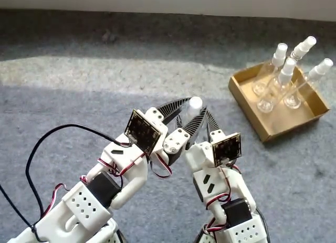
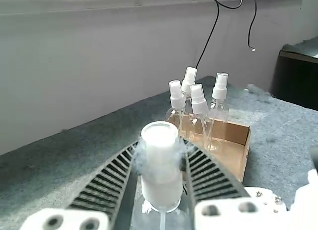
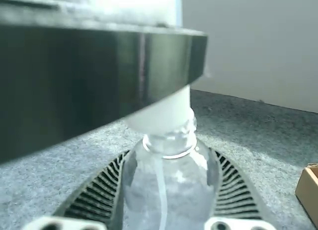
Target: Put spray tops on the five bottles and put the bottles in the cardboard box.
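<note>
bottle and spray top pinched together over a grey felt desk

the clear plastic bottle (image 3: pixel 166 190) is held in the right gripper (image 3: pixel 169 158), whose ribbed black fingers pinch its rounded shoulders from both sides. on its ridged neck sits a white, cylindrical spray top (image 2: pixel 160 165), and a thin dip tube runs down inside the bottle. the left gripper (image 2: pixel 161 150) is pinched on that top, one ribbed finger on each side. in the high view the two grippers meet near the middle of the desk (image 1: pixel 79 96), a grey, felt-like surface crossed by a paler band of light. well apart from them lies a shallow brown cardboard box (image 1: pixel 244 109) holding four clear bottles (image 1: pixel 269 96), each with a white spray top, all leaning. behind the desk rises a plain pale wall (image 2: pixel 74 66) with thin dark cables (image 2: pixel 213 26) hanging down it.
</note>
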Robot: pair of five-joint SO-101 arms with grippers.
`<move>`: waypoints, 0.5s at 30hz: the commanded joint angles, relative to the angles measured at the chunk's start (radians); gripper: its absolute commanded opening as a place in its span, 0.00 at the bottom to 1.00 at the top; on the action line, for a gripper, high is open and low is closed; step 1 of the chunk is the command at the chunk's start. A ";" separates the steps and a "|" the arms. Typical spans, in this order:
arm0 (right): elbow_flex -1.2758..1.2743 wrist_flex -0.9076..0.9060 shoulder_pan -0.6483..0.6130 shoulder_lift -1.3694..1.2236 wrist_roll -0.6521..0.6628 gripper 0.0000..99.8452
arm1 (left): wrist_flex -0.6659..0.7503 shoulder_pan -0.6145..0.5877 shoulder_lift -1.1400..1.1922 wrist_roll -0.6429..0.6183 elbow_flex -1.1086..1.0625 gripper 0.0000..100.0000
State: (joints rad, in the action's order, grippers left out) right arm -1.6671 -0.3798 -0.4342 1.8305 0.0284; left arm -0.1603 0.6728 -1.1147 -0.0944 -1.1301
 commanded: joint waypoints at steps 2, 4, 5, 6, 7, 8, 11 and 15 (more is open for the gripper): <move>-0.114 -0.010 -0.001 0.007 0.000 0.13 | 0.011 0.015 0.091 0.008 0.133 0.00; -0.114 -0.042 -0.001 0.007 0.000 0.13 | 0.011 0.013 0.145 0.005 0.151 0.00; -0.116 -0.056 -0.002 0.007 0.000 0.13 | 0.011 0.016 0.166 0.005 0.151 0.00; -0.116 -0.064 -0.002 0.007 0.000 0.13 | 0.008 0.018 0.185 0.005 0.151 0.00; -0.116 -0.064 -0.001 0.007 0.000 0.13 | 0.008 0.018 0.194 0.005 0.151 0.00; -0.116 -0.064 -0.001 0.007 0.000 0.13 | 0.008 0.018 0.196 0.003 0.151 0.00; -0.116 -0.064 -0.001 0.007 0.000 0.13 | 0.006 0.015 0.194 0.003 0.151 0.00; -0.116 -0.062 -0.001 0.007 0.000 0.13 | 0.005 0.018 0.194 0.005 0.128 0.00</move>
State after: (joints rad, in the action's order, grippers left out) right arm -1.6671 -0.4427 -0.4296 1.8290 0.0284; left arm -0.1603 0.6743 -0.9244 -0.0944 -1.0365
